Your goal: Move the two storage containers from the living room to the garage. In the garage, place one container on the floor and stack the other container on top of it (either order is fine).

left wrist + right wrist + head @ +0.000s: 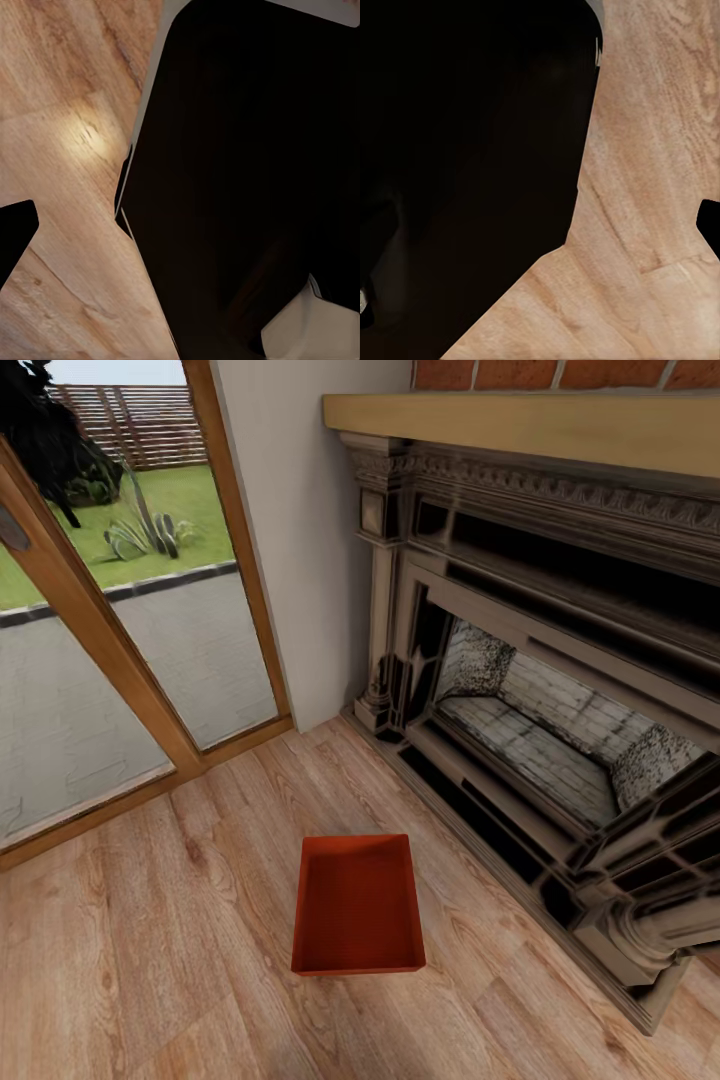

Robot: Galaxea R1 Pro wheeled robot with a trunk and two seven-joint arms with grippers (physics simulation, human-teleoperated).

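Jaws of both arms are hard to make out: each wrist view has a big black shape over wood planks, and I cannot tell if the jaws are open or closed.

One orange-red storage container [358, 905] sits on the light wood plank floor [150, 960] of the living room. It stands upright with its open top up, and it looks empty inside. It is low in the middle of the head view, with bare planks all around it. Nothing touches it.

Just to its right is the dark fireplace [560, 740]. The fireplace has carved dark edges and pale bricks inside. A light wood shelf [520, 422] runs along the top of it, and red bricks [560, 372] show above the shelf.

A white wall [310, 540] stands behind the container. Left of the wall is a glass door with a wood frame [110, 650]. Through the glass you can see grey paving, green grass, some plants and a slatted fence.
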